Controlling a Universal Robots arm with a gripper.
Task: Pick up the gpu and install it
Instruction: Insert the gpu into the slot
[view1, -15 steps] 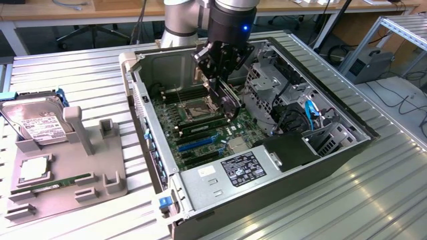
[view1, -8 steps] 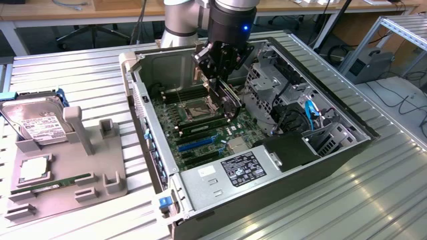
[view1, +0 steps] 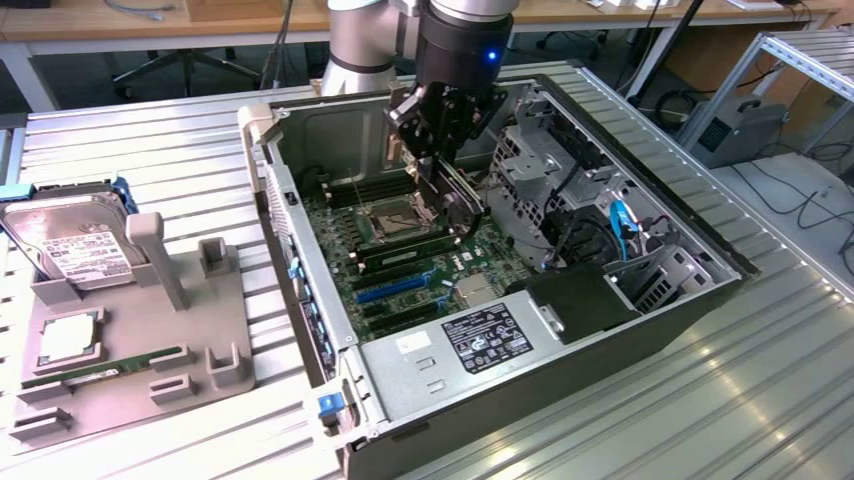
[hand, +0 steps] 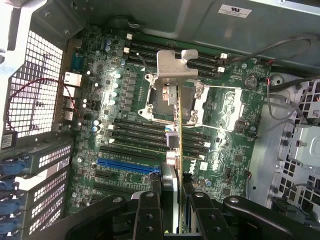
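The gpu (view1: 455, 207) is a thin black card hanging edge-down inside the open computer case (view1: 694, 300), above the motherboard (view1: 400, 270). My gripper (view1: 435, 158) is shut on its upper edge. In the wrist view the gpu (hand: 178, 131) appears edge-on, its silver bracket (hand: 176, 65) at the far end over the CPU socket. The gripper (hand: 175, 202) clamps it between two black fingers (hand: 149, 212). The blue slot (hand: 128, 165) lies on the board beside the card, apart from it; the same blue slot (view1: 395, 288) is visible in the exterior view.
A grey holder (view1: 140, 350) at the exterior view's left carries a hard drive (view1: 74, 250), a processor (view1: 67, 340) and a green memory stick (view1: 114, 368). Inside the case stand a power supply (view1: 467, 345), a drive cage (view1: 534, 160) and loose cables (view1: 621, 225).
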